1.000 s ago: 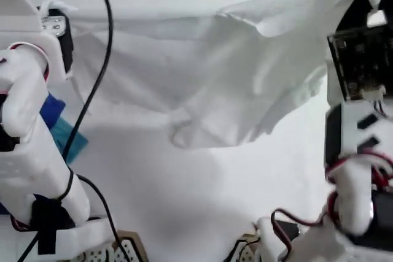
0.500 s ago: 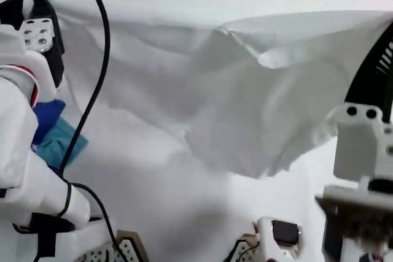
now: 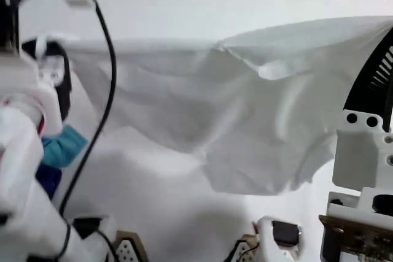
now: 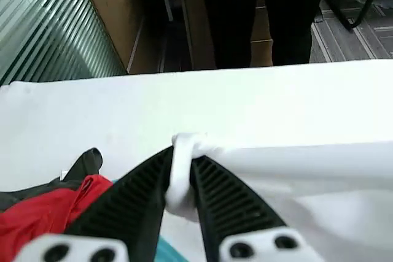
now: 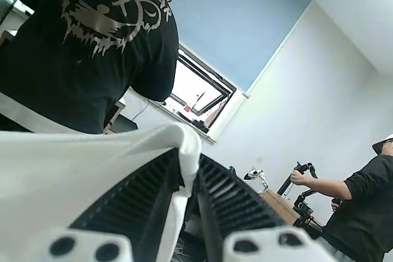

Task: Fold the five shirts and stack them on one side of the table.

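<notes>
Right now the left claw (image 4: 182, 161) is pinching one corner of the white shirt (image 3: 245, 115), and the right claw (image 5: 188, 164) is pinching another corner. Both claws are pressed together on the cloth, and a bit of it pokes out past the jaws.

In the high view the shirt hangs in the air above the table (image 3: 184, 4). It runs from the left claw at 9 o'clock across to the right arm (image 3: 365, 151) at 3 o'clock. Its top edge is pulled fairly straight, and the rest droops toward 5 o'clock.

I think the arms hold it up and wide like this so the creases fall out and it can be laid flat for folding. Gripping the corners keeps it spread.

Blue cloth (image 3: 61, 148) sits on the table at 8 o'clock, and red cloth (image 4: 43, 210) lies near the left claw. Those may be other shirts put to one side, but I cannot tell if they are folded.

This shirt is not folded yet. If one claw slips, it could drop in a heap.
</notes>
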You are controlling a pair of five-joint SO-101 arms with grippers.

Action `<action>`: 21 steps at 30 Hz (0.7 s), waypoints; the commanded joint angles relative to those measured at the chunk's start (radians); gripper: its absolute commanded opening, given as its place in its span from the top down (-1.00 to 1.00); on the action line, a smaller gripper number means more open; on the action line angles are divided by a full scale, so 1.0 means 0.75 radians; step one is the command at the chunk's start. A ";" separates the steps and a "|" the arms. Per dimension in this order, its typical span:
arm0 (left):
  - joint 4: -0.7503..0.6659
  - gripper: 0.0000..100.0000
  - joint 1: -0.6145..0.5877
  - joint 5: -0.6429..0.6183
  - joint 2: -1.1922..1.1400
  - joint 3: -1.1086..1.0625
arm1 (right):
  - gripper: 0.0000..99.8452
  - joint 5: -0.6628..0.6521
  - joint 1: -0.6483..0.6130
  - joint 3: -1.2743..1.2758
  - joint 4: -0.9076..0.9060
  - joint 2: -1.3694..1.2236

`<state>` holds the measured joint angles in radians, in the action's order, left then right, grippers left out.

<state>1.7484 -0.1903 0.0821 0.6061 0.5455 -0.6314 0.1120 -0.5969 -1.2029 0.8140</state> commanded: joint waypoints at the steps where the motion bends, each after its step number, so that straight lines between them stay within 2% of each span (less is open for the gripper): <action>1: -0.078 0.95 -0.027 0.039 0.203 -0.279 | 0.96 0.006 0.017 -0.020 0.021 -0.021; 5: -0.200 0.95 -0.029 0.037 0.401 -0.572 | 0.96 0.002 0.019 -0.029 0.118 -0.062; 9: -0.282 0.95 -0.029 0.043 0.563 -0.748 | 0.96 0.002 0.017 -0.031 0.154 -0.124; 15: -0.270 0.95 -0.029 0.045 0.663 -0.828 | 0.96 0.012 0.015 -0.033 0.075 -0.077; 21: -0.235 0.95 -0.031 0.037 0.671 -0.752 | 0.96 0.004 -0.111 -0.033 -0.126 0.140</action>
<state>1.5597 -0.1995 0.1066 1.1078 -0.0652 -0.6314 0.0629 -0.5969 -1.2505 0.8462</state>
